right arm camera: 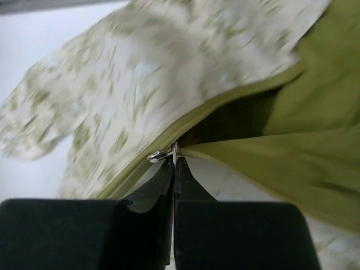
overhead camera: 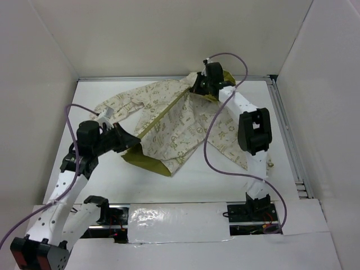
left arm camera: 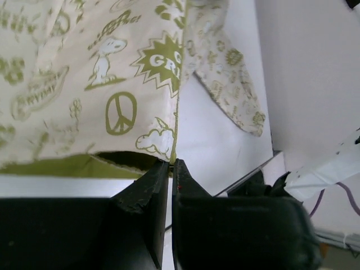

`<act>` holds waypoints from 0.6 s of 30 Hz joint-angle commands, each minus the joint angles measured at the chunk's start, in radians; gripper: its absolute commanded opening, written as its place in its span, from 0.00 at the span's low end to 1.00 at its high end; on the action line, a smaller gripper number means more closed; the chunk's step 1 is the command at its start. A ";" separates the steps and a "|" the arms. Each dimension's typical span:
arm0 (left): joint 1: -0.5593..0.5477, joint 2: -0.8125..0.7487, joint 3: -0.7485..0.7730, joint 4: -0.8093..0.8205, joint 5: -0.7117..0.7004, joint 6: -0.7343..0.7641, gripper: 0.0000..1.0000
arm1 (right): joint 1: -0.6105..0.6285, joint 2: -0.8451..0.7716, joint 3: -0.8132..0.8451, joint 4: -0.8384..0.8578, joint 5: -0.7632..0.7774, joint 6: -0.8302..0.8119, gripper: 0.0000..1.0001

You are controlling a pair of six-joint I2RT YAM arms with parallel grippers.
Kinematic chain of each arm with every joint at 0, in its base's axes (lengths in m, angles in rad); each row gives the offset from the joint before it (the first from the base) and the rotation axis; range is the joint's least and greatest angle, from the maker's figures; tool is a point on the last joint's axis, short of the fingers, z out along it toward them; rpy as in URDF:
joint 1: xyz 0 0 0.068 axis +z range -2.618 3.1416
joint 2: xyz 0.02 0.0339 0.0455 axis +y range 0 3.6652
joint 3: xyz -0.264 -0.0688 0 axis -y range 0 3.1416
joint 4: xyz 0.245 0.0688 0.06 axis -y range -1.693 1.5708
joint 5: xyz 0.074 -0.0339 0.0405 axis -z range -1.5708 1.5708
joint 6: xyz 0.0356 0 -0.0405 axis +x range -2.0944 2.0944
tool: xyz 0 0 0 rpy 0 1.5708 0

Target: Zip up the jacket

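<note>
The jacket (overhead camera: 180, 121) lies across the middle of the bench (overhead camera: 104, 171), reaching the far edge; soft, light cloth, likely to bunch unless held taut; left gripper (left arm camera: 171, 164) pinches its hem (left arm camera: 140, 162); right gripper (right arm camera: 174, 160) pinches the zipper pull (right arm camera: 159, 155).

Top cam looks down on whole table (overhead camera: 185, 188); wrist cams close-up on same jacket (overhead camera: 180, 124).

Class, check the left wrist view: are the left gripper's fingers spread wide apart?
No, the left gripper is shut, its tips pinching the bottom hem of the jacket.
</note>
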 commanded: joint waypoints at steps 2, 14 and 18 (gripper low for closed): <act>0.007 -0.115 -0.055 -0.286 -0.149 -0.186 0.00 | -0.099 0.174 0.408 -0.199 0.338 -0.119 0.00; 0.093 0.021 -0.097 -0.387 -0.171 -0.264 0.00 | -0.280 0.316 0.696 -0.121 0.446 -0.164 0.00; 0.148 0.082 -0.085 -0.270 -0.114 -0.232 0.00 | -0.311 0.271 0.624 -0.085 0.288 -0.199 0.14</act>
